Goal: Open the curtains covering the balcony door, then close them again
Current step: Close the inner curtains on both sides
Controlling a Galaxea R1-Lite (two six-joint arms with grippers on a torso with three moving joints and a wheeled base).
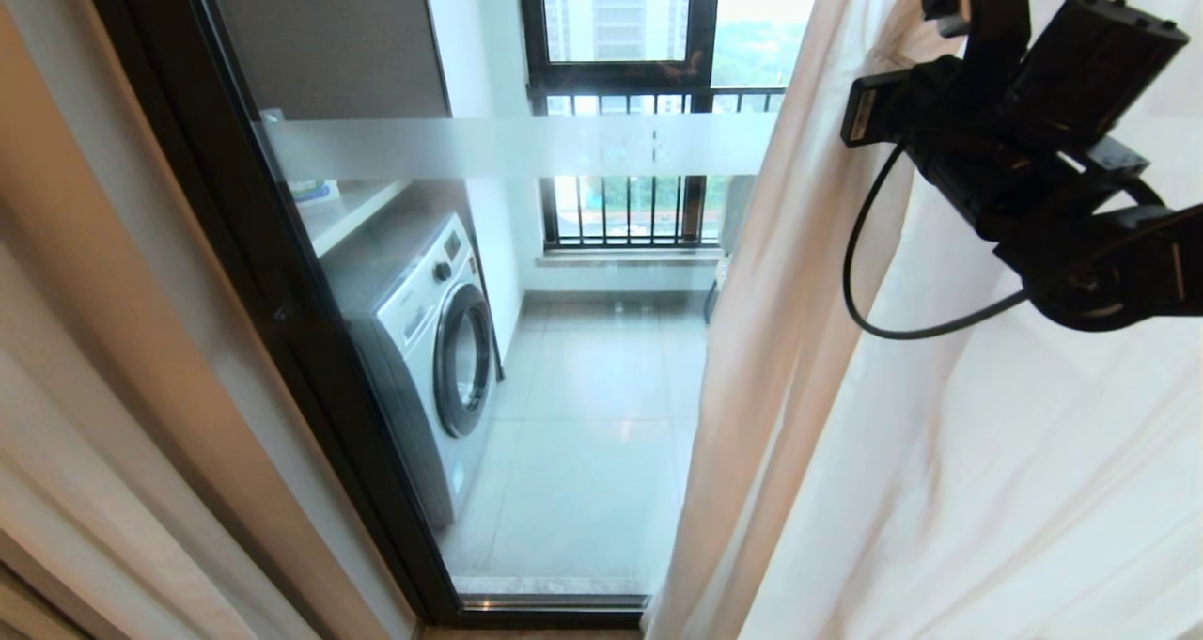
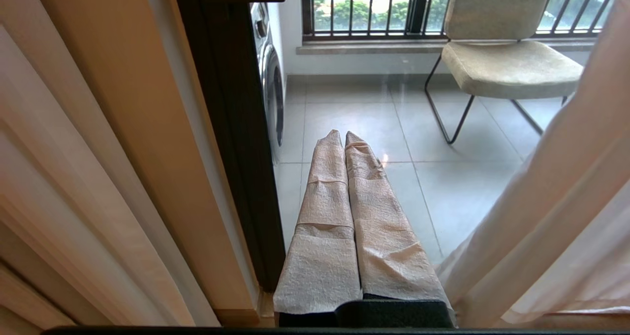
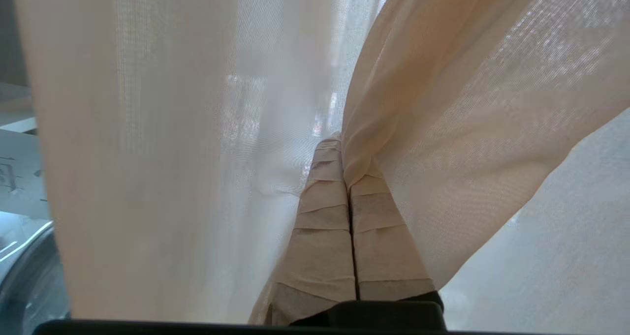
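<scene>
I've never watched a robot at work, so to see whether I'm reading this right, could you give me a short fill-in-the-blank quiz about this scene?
1. Behind the glass of the balcony door, on the left, stands a front-loading ____.
2. The right hand has its fingers shut on a fold of the ____.
3. The left hand is shut and holds ____.
4. Out on the balcony, under the barred window, stands an empty ____.

Missing words: washing machine; curtains; nothing; chair

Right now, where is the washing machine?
In the head view, the washing machine stands out on the balcony behind the glass balcony door, on the left side, against the wall and left of the barred window.
</scene>
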